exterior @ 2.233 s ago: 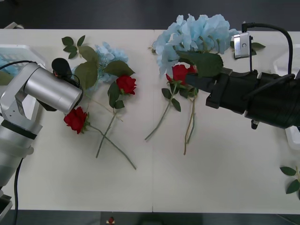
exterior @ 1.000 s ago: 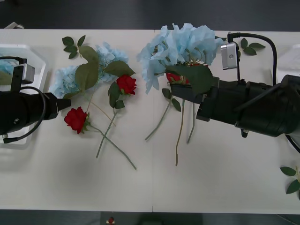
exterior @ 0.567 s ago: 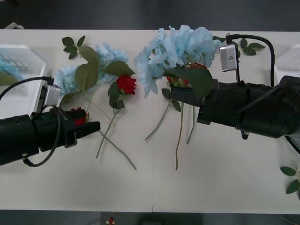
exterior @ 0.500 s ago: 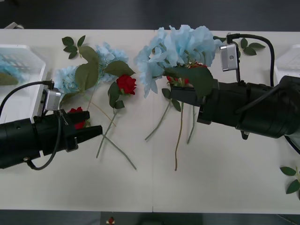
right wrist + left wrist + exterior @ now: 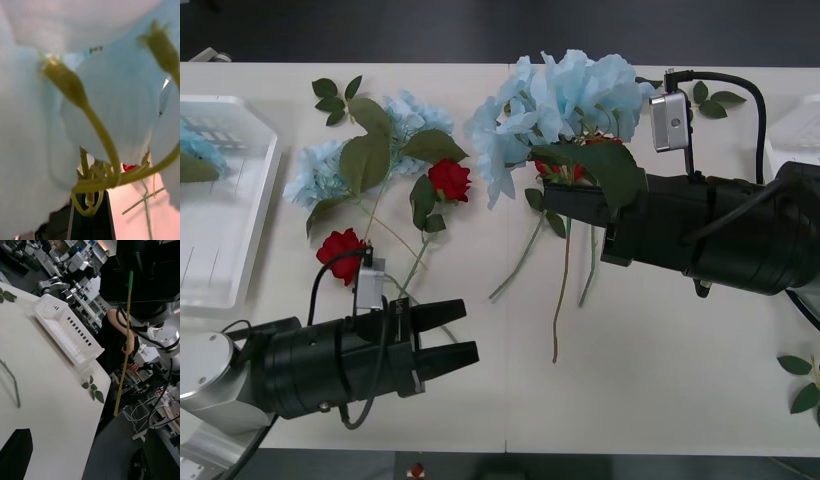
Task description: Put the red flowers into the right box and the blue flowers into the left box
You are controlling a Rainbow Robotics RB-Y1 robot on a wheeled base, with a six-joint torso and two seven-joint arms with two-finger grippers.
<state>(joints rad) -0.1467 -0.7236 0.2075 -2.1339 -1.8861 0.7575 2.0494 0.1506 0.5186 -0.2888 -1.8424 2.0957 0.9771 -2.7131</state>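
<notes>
My right gripper (image 5: pixel 552 198) is shut on the stems of a big cluster of blue flowers (image 5: pixel 565 95), held up over the table's back middle; in the right wrist view the pale petals (image 5: pixel 75 75) crowd over one black finger (image 5: pixel 88 221). A long stem (image 5: pixel 560 290) dangles below it. Part of a red flower (image 5: pixel 565 170) shows beneath the cluster. Two more red flowers (image 5: pixel 343 252) (image 5: pixel 448 180) and blue flowers (image 5: pixel 340 160) lie at the left. My left gripper (image 5: pixel 452 332) is open and holds nothing near the front edge. The left box (image 5: pixel 225 250) holds one blue flower (image 5: pixel 192 152). The right box (image 5: pixel 785 135) sits at the far right.
Loose leaf sprigs lie at the back left (image 5: pixel 335 95), back right (image 5: pixel 715 97) and front right (image 5: pixel 802 380). The left wrist view looks across the table toward the right box (image 5: pixel 67 330), with a leaf sprig (image 5: pixel 93 390) near the table corner.
My left arm has swung from beside the left red flower to the front edge, now pointing right. The right gripper lifted the blue cluster earlier and has since held still.
</notes>
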